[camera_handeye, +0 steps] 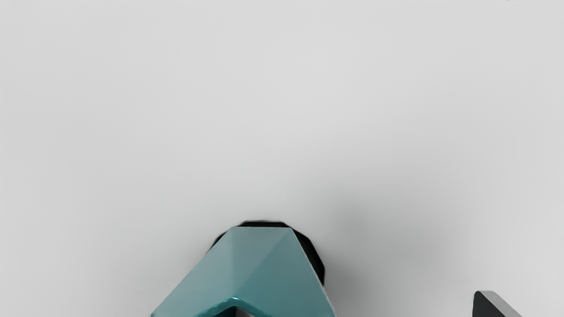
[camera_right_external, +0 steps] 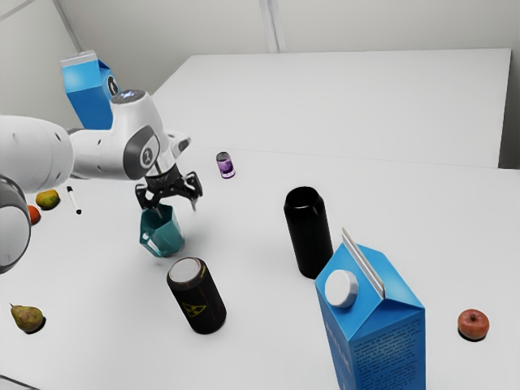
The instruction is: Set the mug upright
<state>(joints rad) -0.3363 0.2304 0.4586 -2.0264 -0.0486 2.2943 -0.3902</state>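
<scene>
White tabletop [camera_right_external: 252,317]; spread gripper [camera_right_external: 176,209] by teal mug [camera_right_external: 167,236]; radiation symbol [camera_right_external: 194,310] on can [camera_right_external: 203,291].

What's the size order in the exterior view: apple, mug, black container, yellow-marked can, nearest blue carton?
1. Carton
2. Container and can: too alike to rank
3. Mug
4. Apple
Apparent size only; nearness likely inflates the carton.

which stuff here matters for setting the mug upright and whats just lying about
For the job:
mug
gripper

Just lying about:
front carton
rear carton
black container
can with yellow mark
purple bottle
pen
pear
apple
green-yellow fruit
orange fruit
</scene>
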